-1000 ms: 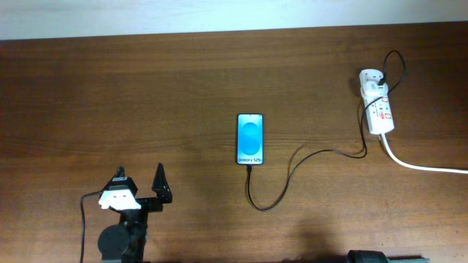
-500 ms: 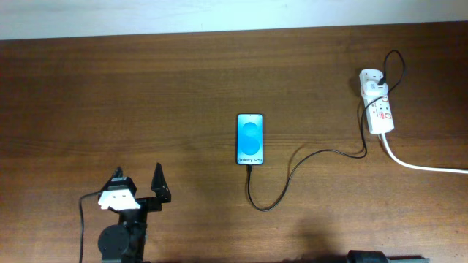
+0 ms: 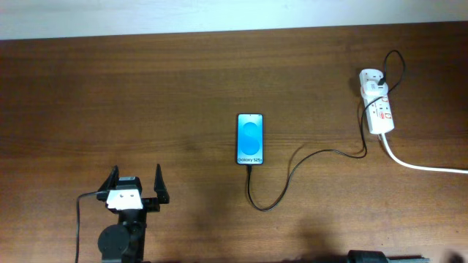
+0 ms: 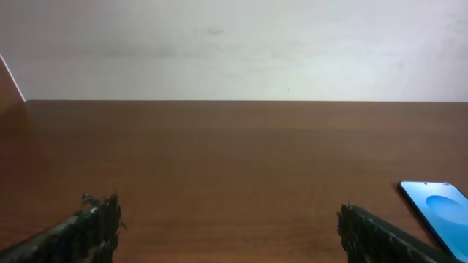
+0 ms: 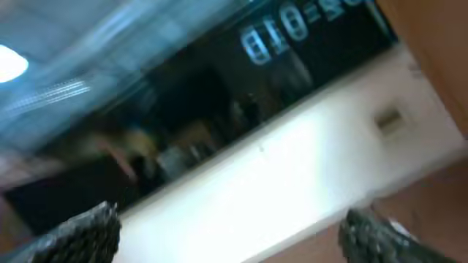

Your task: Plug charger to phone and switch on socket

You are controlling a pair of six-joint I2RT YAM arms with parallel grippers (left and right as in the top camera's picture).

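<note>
The phone point(image 3: 250, 139) lies flat in the middle of the table with its blue screen up; it also shows at the lower right of the left wrist view point(image 4: 439, 212). The charger point(image 3: 287, 179), a thin black cable, loops from the phone's near end, where its tip meets the edge, across to the socket point(image 3: 377, 104) at the far right. My left gripper point(image 3: 136, 180) hovers low at the near left, open and empty, well short of the phone. In its own view my right gripper point(image 5: 230, 234) is open, empty and aimed up at a wall.
A thick white cord point(image 3: 428, 167) runs from the socket off the right edge. The table's far edge meets a pale wall point(image 4: 234, 51). A dark piece of the right arm point(image 3: 365, 256) shows at the near edge. The right wrist view is blurred.
My left gripper has turned from a skewed pose to square, both fingers now pointing straight away. Phone, charger and socket have not moved.
</note>
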